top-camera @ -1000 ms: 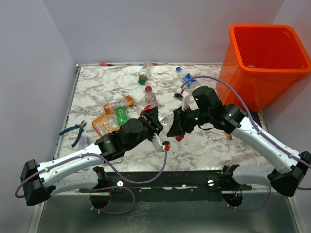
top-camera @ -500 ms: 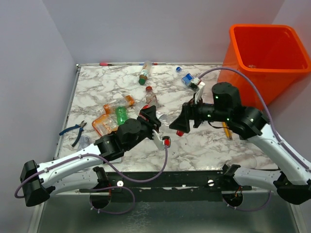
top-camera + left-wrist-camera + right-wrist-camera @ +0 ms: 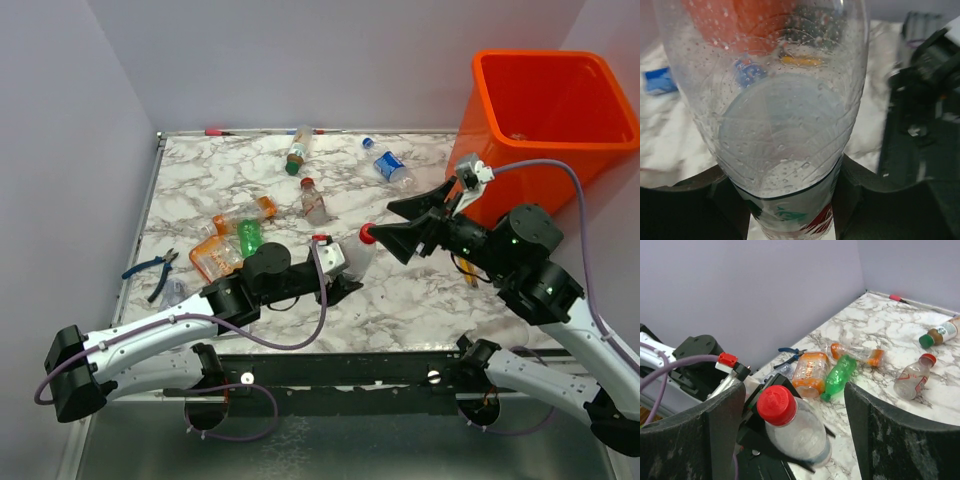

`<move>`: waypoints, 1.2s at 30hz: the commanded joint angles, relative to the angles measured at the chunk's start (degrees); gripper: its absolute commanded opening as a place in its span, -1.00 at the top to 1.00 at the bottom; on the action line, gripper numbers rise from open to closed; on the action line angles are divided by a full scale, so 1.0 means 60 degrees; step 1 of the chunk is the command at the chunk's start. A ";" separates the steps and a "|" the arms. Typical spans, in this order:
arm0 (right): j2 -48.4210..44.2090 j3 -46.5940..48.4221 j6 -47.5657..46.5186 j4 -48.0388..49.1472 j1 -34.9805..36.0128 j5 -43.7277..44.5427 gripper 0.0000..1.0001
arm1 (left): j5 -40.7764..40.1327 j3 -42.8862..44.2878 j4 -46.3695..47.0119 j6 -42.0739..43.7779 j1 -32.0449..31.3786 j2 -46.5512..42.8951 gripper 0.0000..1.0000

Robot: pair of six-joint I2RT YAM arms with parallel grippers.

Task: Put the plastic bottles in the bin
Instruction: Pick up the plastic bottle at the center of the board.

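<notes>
My left gripper [image 3: 338, 272] is shut on the base of a clear plastic bottle [image 3: 352, 256] with a red cap [image 3: 367, 234]. The bottle is held above the table's front middle, cap pointing toward the right arm. In the left wrist view the bottle [image 3: 775, 100] fills the frame, with a dark finger pressed against each side of its label. My right gripper [image 3: 404, 225] stands open just right of the cap and touches nothing. From the right wrist the capped bottle [image 3: 797, 432] shows between the wide fingers [image 3: 725, 430]. The orange bin [image 3: 545, 120] stands at the back right.
More bottles lie on the marble: a green one [image 3: 249, 238], an orange one [image 3: 215, 258], a clear one [image 3: 313, 200], a brown one [image 3: 297, 155] and a blue-labelled one [image 3: 392, 166]. Blue-handled pliers [image 3: 152, 270] lie at the left edge. A yellow pencil [image 3: 465, 268] lies near the bin.
My right gripper has opened, let go of the bottle and drawn back right toward the bin. The left gripper kept the bottle and turned it so the cap points right.
</notes>
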 commanded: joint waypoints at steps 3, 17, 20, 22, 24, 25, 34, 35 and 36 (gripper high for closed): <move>0.0316 -0.0321 0.0318 0.1033 0.0015 0.0434 -0.67 | 0.2780 -0.0296 0.1826 -0.4672 0.0058 0.0508 0.23; 0.1152 -0.0014 0.0307 0.0568 0.0017 -0.0305 -0.52 | 0.2644 0.0103 0.1289 -0.4721 0.0095 0.0693 0.26; 0.1291 0.0108 0.0255 0.0210 0.0014 -0.0450 -0.46 | 0.2574 0.0152 0.1261 -0.4708 0.0102 0.0692 0.26; 0.1299 0.0078 0.0232 0.0045 0.0015 -0.0430 -0.38 | 0.2512 0.0181 0.1259 -0.4699 0.0108 0.0680 0.26; 0.1268 0.0028 0.0239 -0.0089 0.0010 -0.0382 -0.31 | 0.2432 0.0185 0.1265 -0.4689 0.0109 0.0645 0.27; 0.1253 0.0007 0.0239 -0.0151 0.0021 -0.0385 -0.28 | 0.2387 0.0185 0.1262 -0.4687 0.0110 0.0626 0.27; 0.1441 0.0178 0.0299 -0.0625 0.0021 -0.0657 0.63 | 0.1859 0.0107 0.1365 -0.4733 0.0112 0.0470 0.08; 0.1485 0.0251 0.0300 -0.0685 0.0023 -0.0705 0.86 | 0.1735 0.0080 0.1399 -0.4744 0.0115 0.0430 -0.07; 0.1522 0.0337 0.0309 -0.0754 0.0023 -0.0681 0.97 | 0.1601 0.0044 0.1449 -0.4756 0.0106 0.0374 -0.25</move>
